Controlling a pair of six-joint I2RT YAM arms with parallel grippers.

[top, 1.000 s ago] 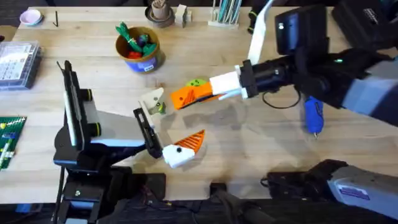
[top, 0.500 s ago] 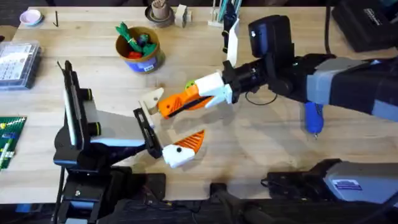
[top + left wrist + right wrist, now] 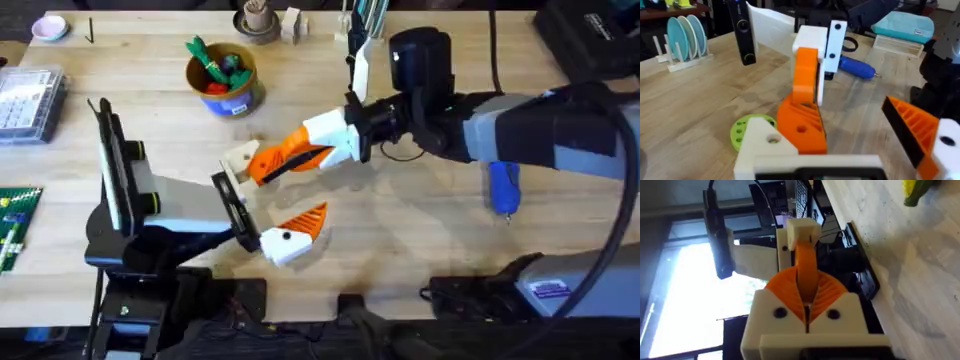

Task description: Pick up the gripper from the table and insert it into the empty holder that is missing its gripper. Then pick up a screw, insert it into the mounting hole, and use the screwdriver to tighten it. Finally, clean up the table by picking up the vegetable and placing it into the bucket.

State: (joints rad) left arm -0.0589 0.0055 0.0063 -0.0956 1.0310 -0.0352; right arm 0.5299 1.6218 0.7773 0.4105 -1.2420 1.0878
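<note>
**Right arm has edged in: orange wedge now at the holder**

The main mover is the right arm (image 3: 520, 130). In the last second it has crept a short way left in the overhead view, and the right gripper (image 3: 318, 142) now sits just past centre. Its fingers are pressed together, pinching the orange wedge (image 3: 272, 162). That wedge has travelled with it and its tip now meets the holder (image 3: 240, 157), or very nearly does. From the left wrist I see the wedge (image 3: 801, 127) right against the holder (image 3: 765, 147), but I can't tell whether it is seated.

The left arm (image 3: 150, 215) hasn't budged, and the left gripper (image 3: 280, 192) is spread wide, presenting the bare block. So I judge we're at the insertion itself, with the screw, the tightening and the tidy-up all still to come.

The wooden table (image 3: 420, 240) is lightly cluttered:
- The bucket (image 3: 222, 75) is at 11 o'clock, with toy vegetables in it.
- The screwdriver (image 3: 503, 188) lies at 3 o'clock, untouched.
- A green disc (image 3: 747, 131) sits just beyond the holder.
- The vegetable (image 3: 917, 190) is still on the wood.

Beyond that, a rack of blue plates (image 3: 682, 37) stands at the far edge.
</note>
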